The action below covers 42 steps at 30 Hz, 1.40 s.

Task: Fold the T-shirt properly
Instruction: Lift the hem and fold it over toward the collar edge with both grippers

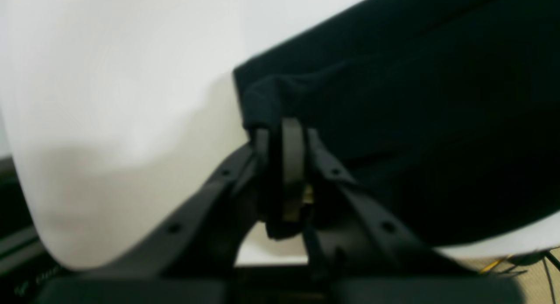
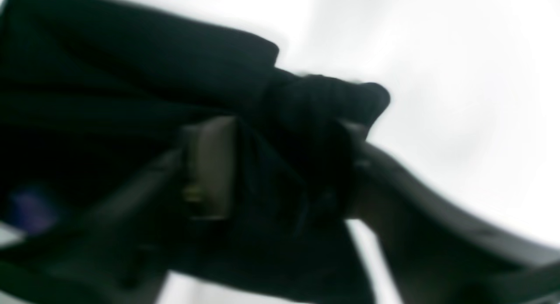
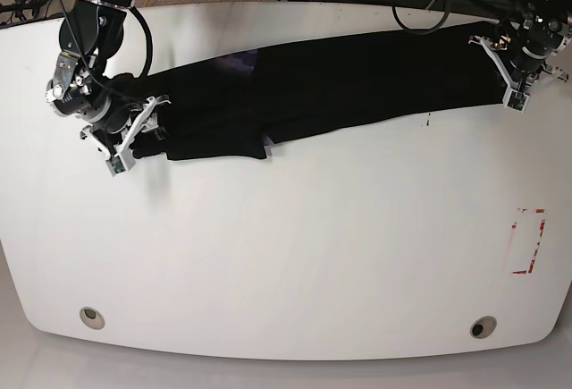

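**Shirt narrowed to a long band; cross folds remain**

Near the tabletop's left edge, the right hand seems open over one end of the black T-shirt, though blur hampers that view. The band runs along the far edge. By the right edge, the left hand pinches the other end.
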Motion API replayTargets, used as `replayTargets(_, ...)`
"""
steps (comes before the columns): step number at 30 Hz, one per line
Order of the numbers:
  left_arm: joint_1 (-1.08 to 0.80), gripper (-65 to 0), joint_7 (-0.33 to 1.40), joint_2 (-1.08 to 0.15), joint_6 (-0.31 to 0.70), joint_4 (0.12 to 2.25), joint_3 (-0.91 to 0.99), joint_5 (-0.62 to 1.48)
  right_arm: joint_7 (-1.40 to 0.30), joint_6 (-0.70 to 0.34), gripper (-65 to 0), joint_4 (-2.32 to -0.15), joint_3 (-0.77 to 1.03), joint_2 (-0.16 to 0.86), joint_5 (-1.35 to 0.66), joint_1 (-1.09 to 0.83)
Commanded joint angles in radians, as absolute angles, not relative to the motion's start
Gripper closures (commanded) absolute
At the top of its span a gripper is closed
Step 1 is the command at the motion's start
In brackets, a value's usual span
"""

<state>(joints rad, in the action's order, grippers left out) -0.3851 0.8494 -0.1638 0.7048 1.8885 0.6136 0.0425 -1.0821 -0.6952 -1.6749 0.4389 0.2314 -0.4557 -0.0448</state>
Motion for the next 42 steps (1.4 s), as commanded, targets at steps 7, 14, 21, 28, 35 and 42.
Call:
replayTargets(7, -0.383, -29.7, 0.842, -0.174, 0.698, 1.905, 0.615, 0.044, -1.139, -0.698, -48.8, -1.687, 0.504, 0.265, -0.67, 0.019)
replayTargets(14, -0.378, -30.0, 0.837, -0.177, 0.698, 1.906, 0.619, 0.051, -1.161, -0.698, -48.8, -1.578, 0.437, 0.242, -0.556, 0.136)
replayTargets(21, -0.348, -30.0, 0.837, -0.177, 0.698, 1.905, 0.618, 0.045, -1.161, -0.698, -48.8, -1.434, 0.378, 0.242, -0.469, 0.216)
replayTargets(28, -0.346, -30.0, 0.837, -0.174, 0.698, 1.905, 0.616, 0.045, -1.162, -0.698, -46.3, -1.386, 0.378, 0.24, -0.466, 0.226)
replayTargets(35, -0.344, -30.0, 0.837, -0.174, 0.698, 1.905, 0.615, 0.045, -1.164, -0.698, -17.0, -1.394, 0.377, 0.211, -0.467, 0.209)
replayTargets(42, -0.338, -30.0, 0.837, -0.177, 0.698, 1.851, 0.598, 0.045, -1.164, -0.698, 0.0, -1.523, 0.384, 0.179, -0.467, 0.182)
